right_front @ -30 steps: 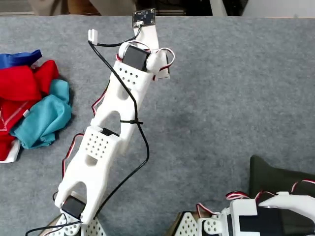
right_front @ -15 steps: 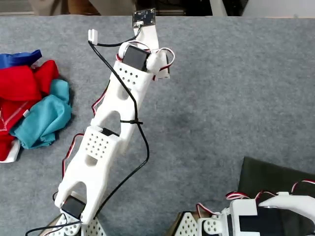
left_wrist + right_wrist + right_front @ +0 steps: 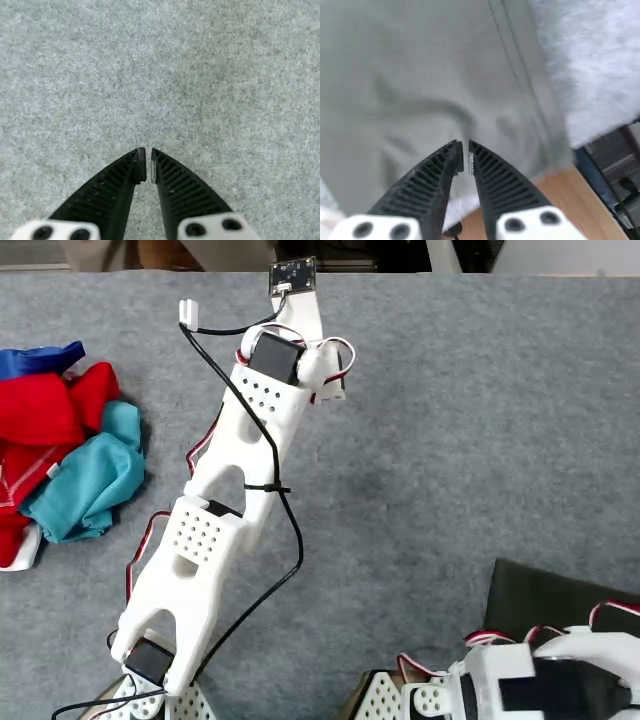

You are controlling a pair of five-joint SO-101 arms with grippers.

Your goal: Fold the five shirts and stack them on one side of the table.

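A high camera overlooks the table point(image 3: 450, 390); both wrist cameras point down, close.

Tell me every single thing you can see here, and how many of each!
table: one, grey fuzzy cover, under everything.
blue shirt: one, blue, far end of the crumpled pile at the table's left edge.
red shirt: at least one, red, middle of that pile; cannot tell if there are more.
teal shirt: one, teal, on the pile's inner side.
dark shirt: one, dark grey-green, near right corner, partly under the right arm.
left arm: one, white, stretched towards the table's far edge.
left gripper: one, black fingers, shut, over bare table.
right arm: one, white, near right corner.
right gripper: one, black fingers, shut, over the dark shirt.
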